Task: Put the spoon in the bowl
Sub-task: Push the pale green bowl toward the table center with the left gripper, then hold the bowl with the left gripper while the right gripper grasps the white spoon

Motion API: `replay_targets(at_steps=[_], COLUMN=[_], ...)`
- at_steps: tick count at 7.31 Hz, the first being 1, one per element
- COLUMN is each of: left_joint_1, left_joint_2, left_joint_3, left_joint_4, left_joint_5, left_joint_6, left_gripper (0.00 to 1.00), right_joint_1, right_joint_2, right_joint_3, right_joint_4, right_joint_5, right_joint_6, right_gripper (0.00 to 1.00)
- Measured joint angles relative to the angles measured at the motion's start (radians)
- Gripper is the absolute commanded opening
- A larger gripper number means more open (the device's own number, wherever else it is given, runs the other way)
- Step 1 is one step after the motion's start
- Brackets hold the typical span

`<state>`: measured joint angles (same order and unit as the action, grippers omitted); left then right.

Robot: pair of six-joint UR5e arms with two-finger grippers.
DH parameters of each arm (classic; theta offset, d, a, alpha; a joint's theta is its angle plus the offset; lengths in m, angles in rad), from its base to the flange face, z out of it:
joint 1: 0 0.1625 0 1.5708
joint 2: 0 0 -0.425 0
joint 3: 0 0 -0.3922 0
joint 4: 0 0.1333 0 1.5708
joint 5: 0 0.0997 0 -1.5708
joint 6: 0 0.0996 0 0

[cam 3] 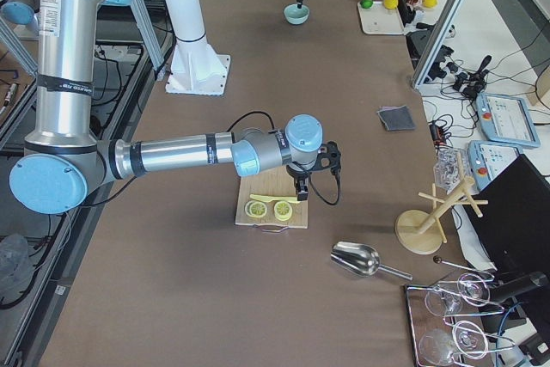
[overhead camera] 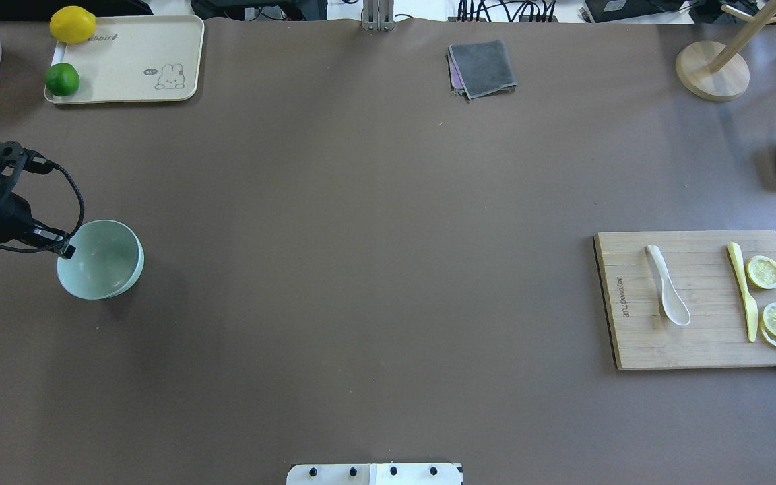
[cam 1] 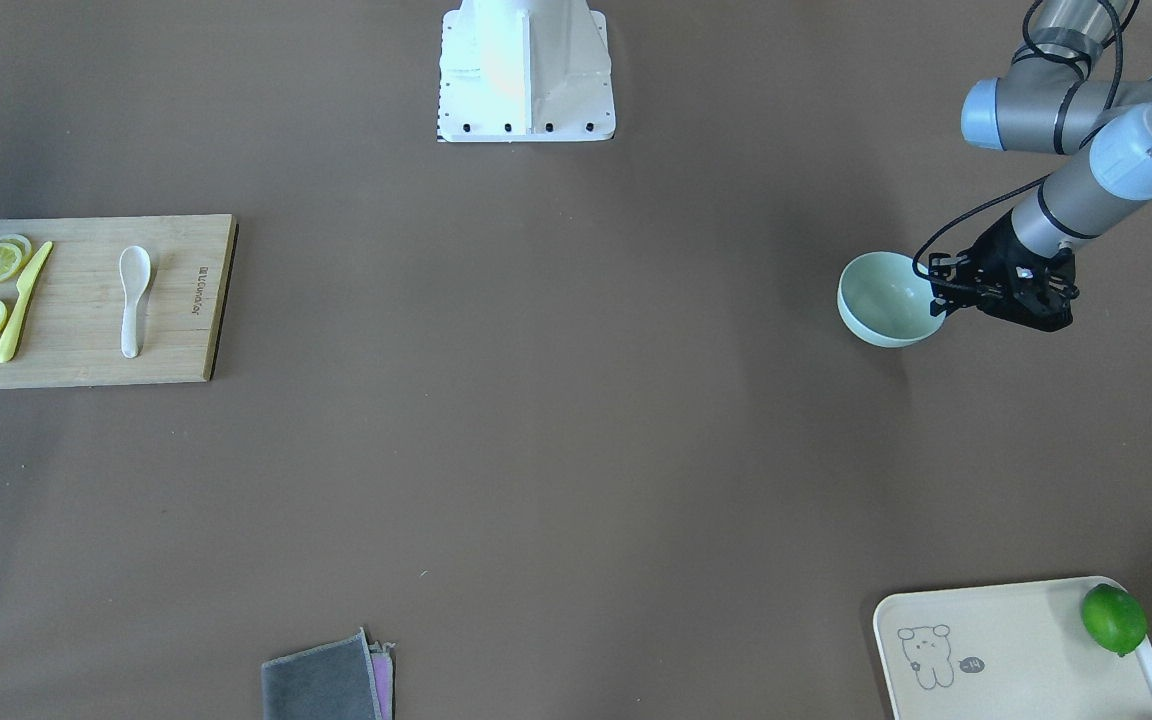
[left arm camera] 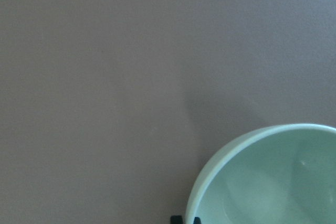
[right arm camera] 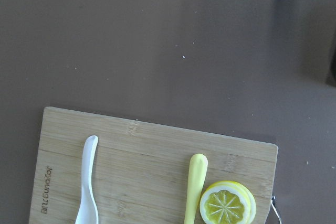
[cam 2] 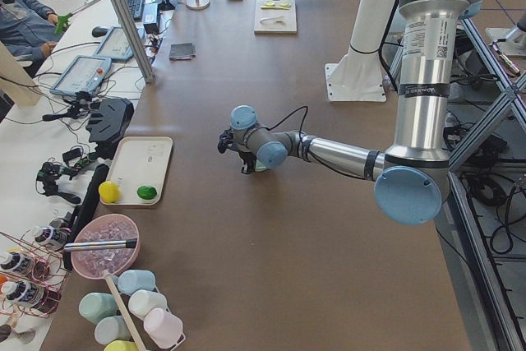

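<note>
The left fingers (overhead camera: 65, 251) pinch the smooth mint bowl's (overhead camera: 102, 259) rim. Wide matte brown tabletop (overhead camera: 374, 269) separates it from the wooden board's (overhead camera: 704, 337) glossy white spoon (overhead camera: 664, 286). The right fingers (cam 3: 300, 197) are spread wide.

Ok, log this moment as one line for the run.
left gripper at bowl rim, grip unclear | right gripper above cutting board, open | spoon on cutting board, not in bowl

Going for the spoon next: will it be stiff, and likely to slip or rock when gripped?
Probably stiff: the spoon looks like one thick white piece. Its smooth surface may slip in a light grip. Lying loose on the board with a curved scoop, it could rock or skid if pressed.
</note>
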<state>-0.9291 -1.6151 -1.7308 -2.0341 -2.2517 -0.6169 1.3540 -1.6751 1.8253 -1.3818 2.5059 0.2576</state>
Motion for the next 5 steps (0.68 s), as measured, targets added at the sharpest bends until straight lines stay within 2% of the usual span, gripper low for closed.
replay_targets(at_steps=[2,3,5], left_joint_1=[0.029,0.086,0.257], left_joint_2=[-0.108,-0.203,-0.416], left_joint_3=[-0.101,-0.139,-0.15], left_joint_4=[0.099,0.192,0.384], left_joint_5=[0.001,0.027,0.176], left_joint_6=[-0.171,-0.279,-0.447], left_gripper=[0.0,0.0,0.0], right_joint_1=[-0.051,-0.098,-0.226], right_joint_2=[0.016,0.017,0.012], right_joint_3=[0.039,0.054,0.059], right_joint_4=[0.002,0.02,0.145], right_joint_5=[-0.011,-0.033,-0.112], right_joint_6=[0.137,0.204,0.368], right_gripper=[1.0,1.0,1.0])
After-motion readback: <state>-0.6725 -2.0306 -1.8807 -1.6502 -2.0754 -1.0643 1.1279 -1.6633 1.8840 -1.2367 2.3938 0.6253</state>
